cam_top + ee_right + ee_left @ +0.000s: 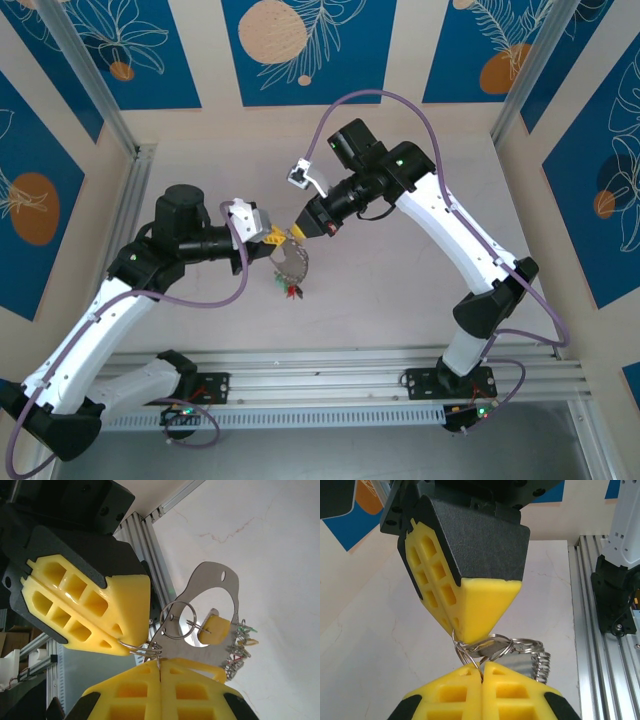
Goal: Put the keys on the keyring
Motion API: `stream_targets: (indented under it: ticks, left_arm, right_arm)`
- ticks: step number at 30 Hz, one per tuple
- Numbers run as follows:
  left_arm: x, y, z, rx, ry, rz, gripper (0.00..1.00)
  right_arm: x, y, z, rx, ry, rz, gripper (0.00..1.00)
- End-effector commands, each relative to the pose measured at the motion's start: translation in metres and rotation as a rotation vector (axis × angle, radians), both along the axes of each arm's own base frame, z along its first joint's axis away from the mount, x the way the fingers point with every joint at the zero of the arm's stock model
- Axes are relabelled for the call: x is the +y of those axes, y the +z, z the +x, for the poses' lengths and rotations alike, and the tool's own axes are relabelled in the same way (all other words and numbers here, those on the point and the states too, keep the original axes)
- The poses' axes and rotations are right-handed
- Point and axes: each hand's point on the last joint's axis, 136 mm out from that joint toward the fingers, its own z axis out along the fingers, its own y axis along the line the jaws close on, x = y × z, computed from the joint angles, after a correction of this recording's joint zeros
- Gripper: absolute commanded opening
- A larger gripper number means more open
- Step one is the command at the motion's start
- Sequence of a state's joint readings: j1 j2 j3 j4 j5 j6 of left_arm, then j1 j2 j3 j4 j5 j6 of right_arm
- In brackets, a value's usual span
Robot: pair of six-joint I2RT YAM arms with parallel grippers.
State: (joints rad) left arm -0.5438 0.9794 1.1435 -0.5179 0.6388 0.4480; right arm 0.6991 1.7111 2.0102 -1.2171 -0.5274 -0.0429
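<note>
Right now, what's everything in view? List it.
keyring: one, grey metal hoop, held up between the claws
small wire rings: at least two, silver, pinched at both claw tips
keys and tags: one bunch, metal with green, red and yellow, strung on the keyring
table: one, pale, underneath
rails: silver, near edge
wall panels: several, blue and orange, around the table
left claw: one, yellow, shut on the small wire rings
right claw: one, yellow, shut on the small wire rings

Top external: high behind the arm bases, looking down on the surface [400, 300]. Left wrist closely faces the right gripper [462, 630]; right wrist, the left gripper [125, 642]. All share the keyring [293, 262].
</note>
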Motion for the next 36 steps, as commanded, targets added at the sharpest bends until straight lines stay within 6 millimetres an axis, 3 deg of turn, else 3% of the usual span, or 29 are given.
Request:
stream_targets:
  ticks: [1, 19, 26, 28, 32, 36]
  left_arm:
    - [-0.005, 0.026, -0.024, -0.062, -0.101, -0.068, 0.00]
    - [-0.003, 0.029, -0.021, -0.089, -0.074, -0.083, 0.00]
    - [-0.002, 0.037, -0.023, -0.105, -0.073, -0.096, 0.00]
    - [-0.002, 0.041, -0.024, -0.110, -0.077, -0.102, 0.00]
    - [-0.001, 0.051, -0.027, -0.122, -0.085, -0.118, 0.00]
    - [-0.001, 0.068, -0.038, -0.134, -0.117, -0.157, 0.00]
  right_arm:
    - [-0.002, -0.003, 0.010, -0.007, -0.033, -0.019, 0.00]
    - [0.001, 0.003, -0.002, 0.052, 0.010, 0.027, 0.00]
    - [-0.001, 0.013, -0.005, 0.042, -0.001, 0.049, 0.23]
    - [-0.005, 0.016, -0.004, 0.021, -0.020, 0.044, 0.35]
    - [-0.013, 0.029, -0.013, -0.067, -0.025, 0.060, 0.39]
    - [-0.024, 0.049, -0.031, -0.290, 0.002, 0.078, 0.37]
